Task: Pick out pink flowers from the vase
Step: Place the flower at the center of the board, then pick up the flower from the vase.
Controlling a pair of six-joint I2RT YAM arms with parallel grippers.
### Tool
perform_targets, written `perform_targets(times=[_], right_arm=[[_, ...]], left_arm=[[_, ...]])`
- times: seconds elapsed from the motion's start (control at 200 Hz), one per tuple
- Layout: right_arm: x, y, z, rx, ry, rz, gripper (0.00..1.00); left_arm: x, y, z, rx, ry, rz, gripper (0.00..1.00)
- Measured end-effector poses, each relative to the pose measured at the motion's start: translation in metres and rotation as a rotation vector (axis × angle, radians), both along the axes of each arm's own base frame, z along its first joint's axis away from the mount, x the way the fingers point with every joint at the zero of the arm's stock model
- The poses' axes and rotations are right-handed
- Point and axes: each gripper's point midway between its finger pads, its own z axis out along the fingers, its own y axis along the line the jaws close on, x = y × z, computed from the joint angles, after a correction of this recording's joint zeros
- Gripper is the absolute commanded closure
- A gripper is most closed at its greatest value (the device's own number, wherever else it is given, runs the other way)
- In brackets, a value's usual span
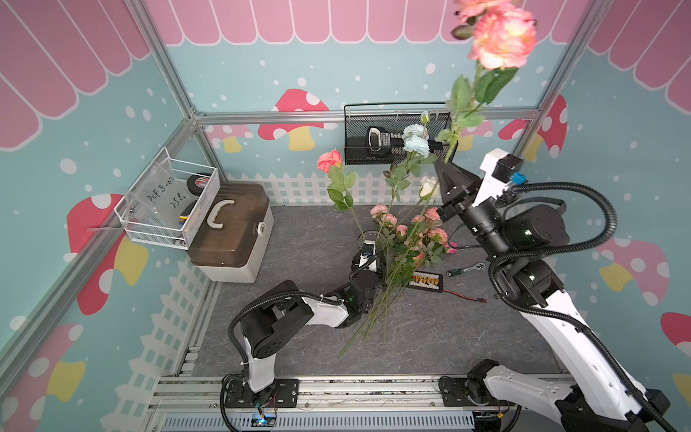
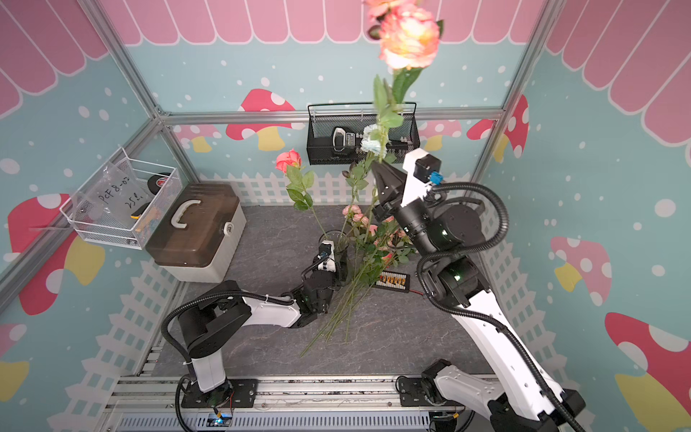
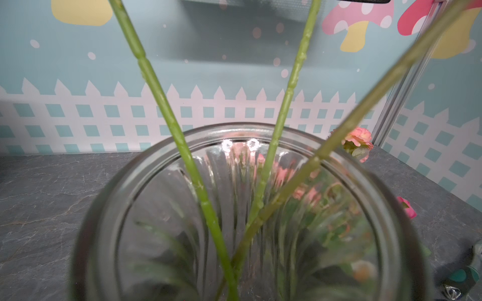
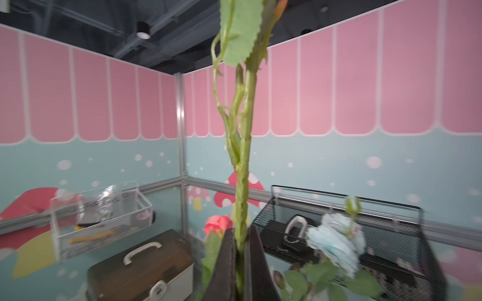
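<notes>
The right wrist view shows the right gripper [image 4: 241, 252] with both fingers pressed flat on the green stem of one pink flower [image 4: 245, 156]. The head is cropped out of that view. Both top views show that head [image 1: 503, 39] high above the far right of the table [image 1: 448, 336], well apart from the vase. A second pink bloom [image 1: 478, 7] beside it is cut by the upper frame edge.

Only the left wrist view shows three stems [image 3: 182, 146] entering the vase [image 3: 236, 131] and leaning on its rim. The top views identify them:
- one coral pink rose [image 1: 329, 161]
- one pale blue spray [image 1: 415, 139]
- one white rose [image 1: 428, 187]

The vase stands mid-table. The left gripper [image 1: 372, 258] sits against its near side, closed on the glass. No view shows its fingers.

A bunch of pink flowers [image 1: 415, 233] lies just right of the vase, stems crossing toward the near edge. The stem count is unclear. Bare slate shows near right of these stems and far left of the vase.
</notes>
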Motion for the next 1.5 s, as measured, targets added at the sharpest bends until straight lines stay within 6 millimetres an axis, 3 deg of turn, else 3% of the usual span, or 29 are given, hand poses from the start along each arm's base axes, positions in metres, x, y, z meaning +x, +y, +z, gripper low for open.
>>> perform_targets(times=[0.09,0.18,0.275,0.39,0.495,0.64,0.715,0.756,0.806,0.841,0.951,1.206,1.501], right_arm=[[0.008,-0.043,-0.011,0.055,0.046,-0.233,1.0],[0.017,-0.079,-0.035,0.095,0.134,-0.42,1.0],[0.029,-0.101,-0.078,0.122,0.271,-0.523,1.0],[0.044,-0.11,-0.138,0.182,0.456,-0.515,1.0],[0.061,-0.1,-0.204,0.264,0.651,-0.421,1.0],[0.084,-0.053,-0.31,0.29,0.969,-0.233,1.0],[0.091,-0.031,-0.355,0.284,1.098,-0.156,1.0],[0.095,-0.021,-0.377,0.281,1.152,-0.117,0.93],[0.097,-0.011,-0.397,0.279,1.209,-0.081,0.76],[0.099,-0.004,-0.406,0.273,1.233,-0.052,0.69],[0.102,0.013,-0.403,0.236,1.223,0.041,0.63],[0.095,0.047,-0.314,0.146,0.98,0.277,0.69],[0.062,0.095,-0.254,0.02,0.837,0.546,0.73]], left_arm=[[0.0,0.0,0.0,0.0,0.0,0.0,1.0],[0.0,0.0,0.0,0.0,0.0,0.0,1.0],[0.0,0.0,0.0,0.0,0.0,0.0,1.0],[0.0,0.0,0.0,0.001,0.0,0.0,1.0],[0.0,-0.001,0.0,0.002,-0.001,-0.001,1.0],[0.0,-0.001,0.0,0.002,-0.001,-0.001,1.0],[0.0,-0.001,0.0,0.002,-0.001,-0.001,1.0],[0.0,-0.001,0.0,0.002,-0.001,-0.001,1.0],[0.0,-0.001,0.0,0.002,-0.001,-0.001,1.0],[0.0,-0.001,0.0,0.002,-0.001,-0.001,1.0],[0.0,-0.001,0.0,0.002,-0.001,-0.001,1.0],[0.0,0.0,-0.001,0.001,-0.001,-0.001,1.0],[0.0,0.0,0.0,0.001,-0.002,-0.001,1.0]])
